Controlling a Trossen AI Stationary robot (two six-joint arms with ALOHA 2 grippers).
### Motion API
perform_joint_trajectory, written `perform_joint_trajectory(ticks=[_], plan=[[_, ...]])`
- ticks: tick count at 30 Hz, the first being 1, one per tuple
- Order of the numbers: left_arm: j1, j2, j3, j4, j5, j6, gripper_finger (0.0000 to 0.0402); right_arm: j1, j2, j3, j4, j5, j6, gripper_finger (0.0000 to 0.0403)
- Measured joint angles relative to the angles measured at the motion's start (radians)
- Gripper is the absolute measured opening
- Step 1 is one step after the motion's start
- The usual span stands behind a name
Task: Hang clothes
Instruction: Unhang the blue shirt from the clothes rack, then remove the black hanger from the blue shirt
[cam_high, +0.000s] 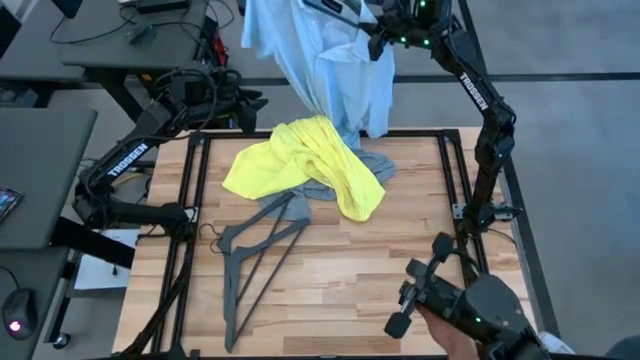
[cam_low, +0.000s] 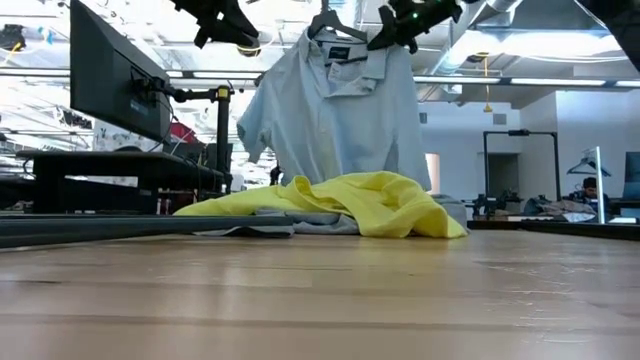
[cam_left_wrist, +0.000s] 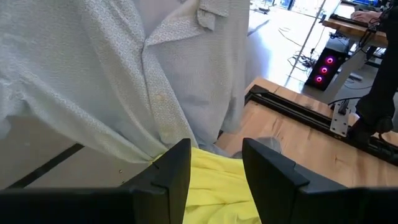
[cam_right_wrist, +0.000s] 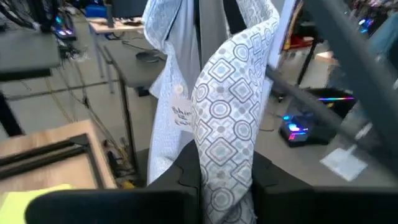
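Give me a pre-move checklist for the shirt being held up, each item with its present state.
1. Right gripper jaws closed on the light-blue shirt: ok, fabric is pinched between them.
2. Left gripper jaws empty: ok, open, nothing between them.
3. Shirt on a hanger: ok, hanger hook shows above the collar in the low view.
4. Shirt hem clear of the yellow T-shirt: cannot tell, they overlap in the pictures.
5. Grey T-shirt free to pick: not ok, mostly under the yellow one.
6. Spare hangers on the table: ok.
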Motion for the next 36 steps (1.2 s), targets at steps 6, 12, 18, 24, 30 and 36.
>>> perform_joint_trajectory(ticks=[6,12,18,24,30,36], plan=[[0.000,-0.005,0.000,0.003,0.000,-0.018,0.0128,0.003,-0.001,0.011,0.033,0.003,-0.031,0.0037],[0.000,-0.005,0.000,0.006,0.001,-0.031,0.0128,0.043,-0.008,0.035,0.056,-0.007,-0.104,0.0037],[0.000,-0.005,0.000,0.008,0.001,-0.031,0.0128,0.087,-0.003,0.036,0.012,-0.007,-0.126,0.0037],[-0.003,-0.005,0.043,-0.003,0.003,0.000,0.0128,0.154,-0.009,0.036,-0.085,-0.001,-0.164,0.0037],[-0.055,0.001,0.172,-0.003,0.079,0.092,0.0128,0.208,-0.024,0.037,-0.184,0.005,-0.161,0.0037],[-0.180,0.061,0.370,-0.099,0.048,0.237,0.0128,0.303,-0.021,0.037,-0.320,0.031,-0.181,0.0037]])
